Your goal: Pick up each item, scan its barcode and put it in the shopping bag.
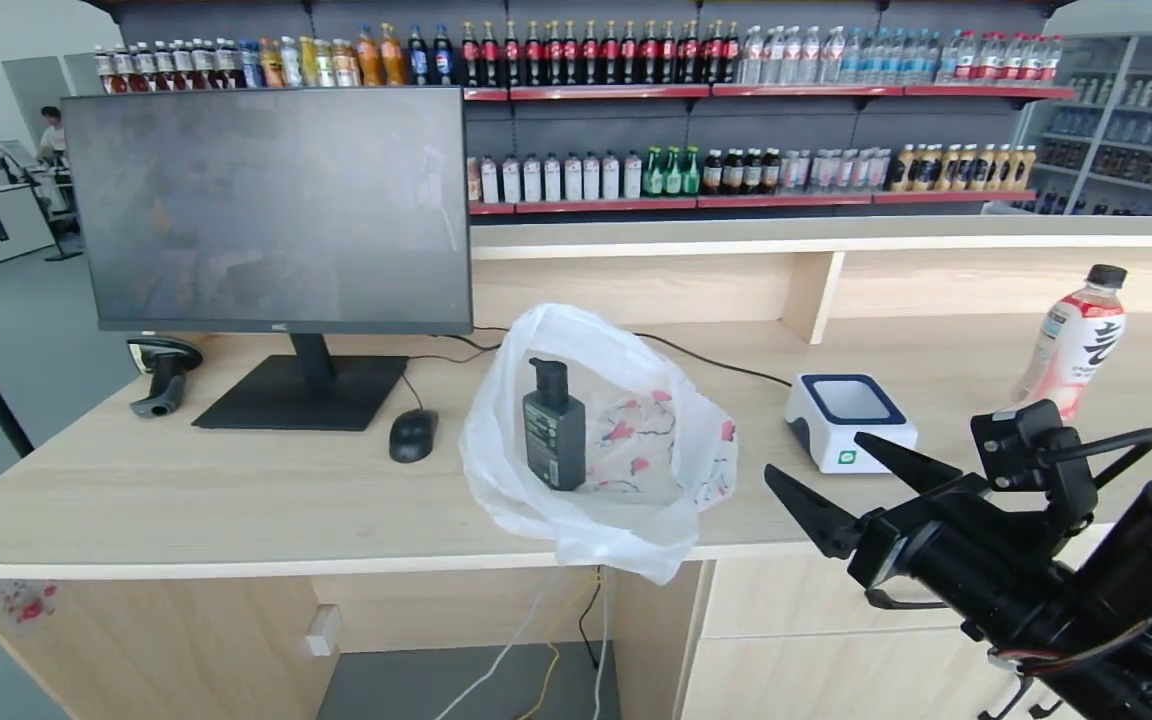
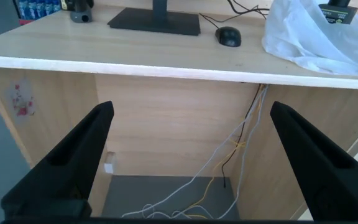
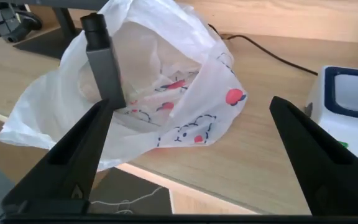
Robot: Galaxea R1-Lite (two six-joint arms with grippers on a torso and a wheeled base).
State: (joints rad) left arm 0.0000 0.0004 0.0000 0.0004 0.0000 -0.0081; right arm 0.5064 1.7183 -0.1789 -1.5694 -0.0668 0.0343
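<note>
From where I stand, the item left to handle looks to be the pink drink bottle (image 1: 1076, 345). It stands upright, black cap up, near the robot's right end of the worktop (image 1: 186, 480), well apart from the rest. The shopping bag (image 1: 506, 470) slumps open in the middle near the front edge. A dark pump bottle (image 1: 553, 430) stands upright inside it, so I'd judge that item dealt with. Just to the right of the bag sits the white scanner box (image 1: 846, 420), window facing up, between the bag and the pink drink bottle. The right pincer (image 1: 814, 455) hangs at the front edge, its two fingers spread wide with nothing between them. It points toward the scanner box and the bag, so the pink drink bottle lies off to its right and farther back, not ahead of the fingers. The bottle's long axis is vertical, so a level grasp around its body would seem to suit once the wrist swings to the right. The left pincer (image 2: 191, 109) is likewise spread wide and empty, just in front of the worktop, above its edge. The right arm is plainly the nearer. A monitor (image 1: 266, 210), a mouse (image 1: 413, 435) and a handheld scanner (image 1: 164, 375) occupy the left side.
</note>
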